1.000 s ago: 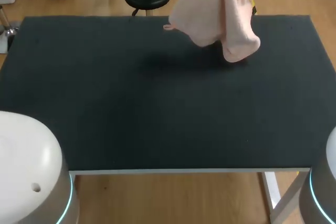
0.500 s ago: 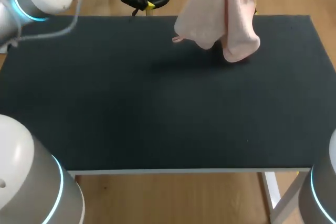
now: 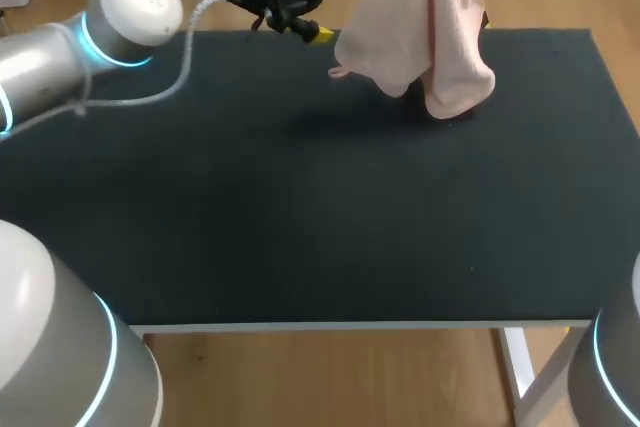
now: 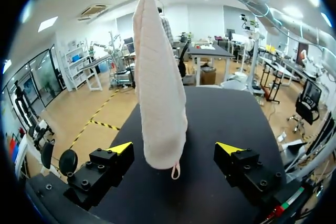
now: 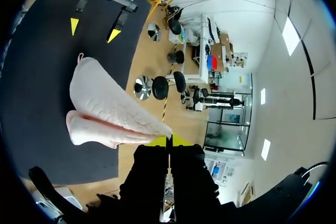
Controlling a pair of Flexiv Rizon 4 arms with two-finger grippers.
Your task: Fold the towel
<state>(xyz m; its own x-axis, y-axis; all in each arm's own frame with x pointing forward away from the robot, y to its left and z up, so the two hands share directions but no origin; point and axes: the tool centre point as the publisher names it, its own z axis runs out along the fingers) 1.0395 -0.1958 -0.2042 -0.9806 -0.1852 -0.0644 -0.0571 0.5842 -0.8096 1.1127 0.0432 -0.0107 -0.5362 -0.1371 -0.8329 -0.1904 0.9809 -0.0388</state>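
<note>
— What's on your left side?
— My left arm (image 3: 100,22), white and rounded, comes in over the table's far left corner. Its left gripper (image 4: 175,148) is spread wide, the two yellow wedge tips well apart, gripping nothing.
— And the towel?
— The towel (image 3: 420,27) hangs just ahead of those fingers, over the far part of the matte black table (image 3: 300,217). It's pale pink terry, nubbly, draped into a long tapering fold, with a little loop (image 4: 175,171) at its lowest corner. I cannot tell whether it touches the tabletop.
— What holds it up?
— My right gripper (image 5: 168,140), pinched tight on the towel's top corner, tips together.
</note>
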